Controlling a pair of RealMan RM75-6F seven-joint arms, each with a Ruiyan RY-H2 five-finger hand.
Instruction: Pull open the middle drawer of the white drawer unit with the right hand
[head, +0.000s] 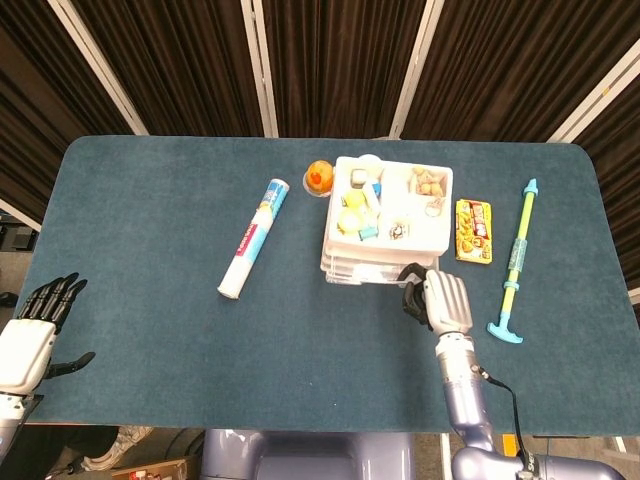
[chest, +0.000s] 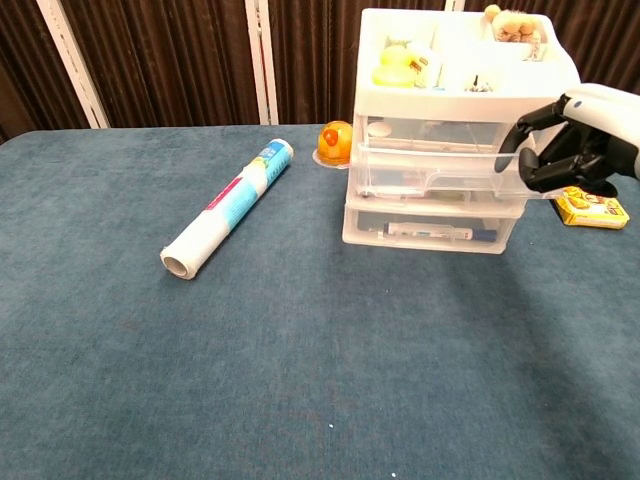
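Observation:
The white drawer unit (chest: 455, 90) stands at the back right of the table, also seen from above (head: 385, 232). Its open top tray holds small items. The top drawer (chest: 430, 172) sticks out a little toward me, past the drawers below it. My right hand (chest: 572, 142) has its dark fingers curled over the right end of that drawer's front; from above the right hand (head: 440, 300) sits just in front of the unit. My left hand (head: 35, 330) hangs open off the table's near left corner, holding nothing.
A rolled paper tube (chest: 228, 208) lies left of the unit. An orange cup-like object (chest: 335, 140) sits by the unit's left side. A yellow snack box (head: 474, 230) and a long green-and-blue squirter toy (head: 515, 262) lie to the right.

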